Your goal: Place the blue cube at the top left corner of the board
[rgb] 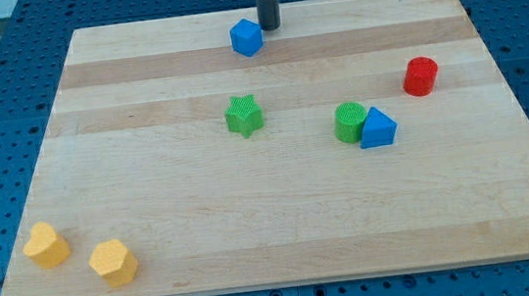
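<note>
The small blue cube [246,38] sat near the top edge of the pale wooden worktop [172,207], about midway across. My tip [270,27] stood just beside its upper right face, close enough that contact could not be ruled out. The rig carried no gripper, so there was nothing to open or close.

This looked like the pushing step, with the top left corner still well apart from the cube. The next move likely called for a steady leftward shove along the top edge, keeping the cube from slipping off the tip.

The lane leftward held no blocks. A blue perforated base [2,87] surrounded the worktop.
</note>
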Controlling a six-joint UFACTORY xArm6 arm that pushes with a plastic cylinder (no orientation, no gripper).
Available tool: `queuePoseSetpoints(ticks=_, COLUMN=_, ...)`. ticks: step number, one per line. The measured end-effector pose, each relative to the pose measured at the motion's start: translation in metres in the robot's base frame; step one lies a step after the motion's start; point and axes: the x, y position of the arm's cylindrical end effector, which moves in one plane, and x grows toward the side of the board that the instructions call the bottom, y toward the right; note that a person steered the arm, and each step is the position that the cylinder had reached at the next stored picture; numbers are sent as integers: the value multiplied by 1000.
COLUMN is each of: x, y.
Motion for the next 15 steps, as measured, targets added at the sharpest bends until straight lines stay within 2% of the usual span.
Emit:
queuePoseSetpoints(ticks=1, x=12, y=-54)
queuePoseSetpoints(ticks=2, x=41, y=-70)
queuePoseSetpoints(ticks=4, x=64, y=-40)
queuePoseSetpoints(ticks=5, x=97, y=-40)
queuePoseSetpoints(ticks=7, x=103, y=-203)
queuePoseSetpoints(ticks=8, x=123, y=-132)
queuePoseSetpoints(ticks=9, x=179, y=-197)
queuePoseSetpoints(ticks=10, x=168, y=-266)
queuePoseSetpoints(ticks=11, x=144, y=-243)
queuePoseSetpoints(ticks=12, x=170, y=-241)
queuePoseSetpoints(ticks=13, x=184, y=-205)
queuePoseSetpoints(ticks=14, x=151, y=-197)
queuePoseSetpoints(ticks=15, x=98, y=-199)
